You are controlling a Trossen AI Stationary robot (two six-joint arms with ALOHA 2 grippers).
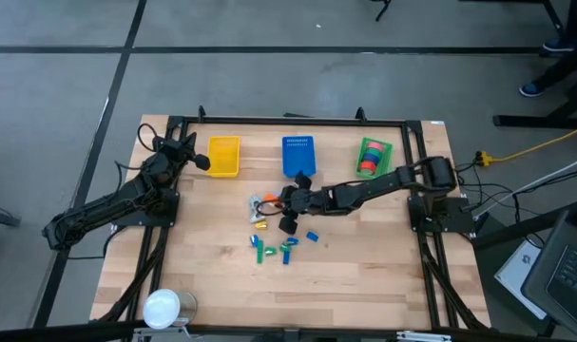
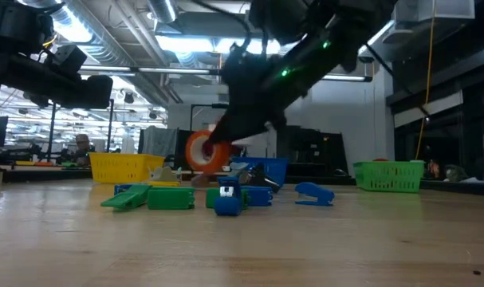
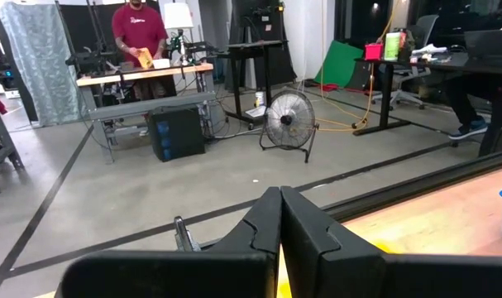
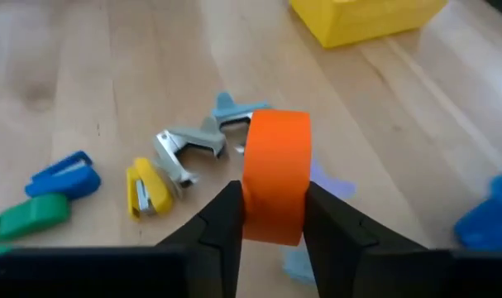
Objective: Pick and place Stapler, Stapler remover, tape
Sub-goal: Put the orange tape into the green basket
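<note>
My right gripper [image 4: 271,211] is shut on an orange tape roll [image 4: 275,174] over the middle of the table [image 1: 212,275]; the low view shows the roll [image 2: 203,150] above the wood. Under and beside it lie a grey staple remover [image 4: 188,145], a blue-grey one and a yellow stapler. Green and blue staplers [image 1: 269,249] lie flat nearer the front edge. More tape rolls sit in the green basket [image 1: 372,157]. My left gripper [image 3: 279,207] waits shut at the far left, by the yellow basket [image 1: 223,155]. My right gripper pinches the orange tape roll by its two flat side faces [image 4: 249,199], one finger [image 4: 222,219] on each. The fingers slant down from the table's right side. The roll stands on edge between them, its orange band toward the wrist camera, lifted clear of the table.
A blue basket [image 1: 298,155] stands at the far edge between the yellow and green ones. A white round object [image 1: 162,307] sits at the front left corner. Bare wood lies to the left and right of the pile of staplers.
</note>
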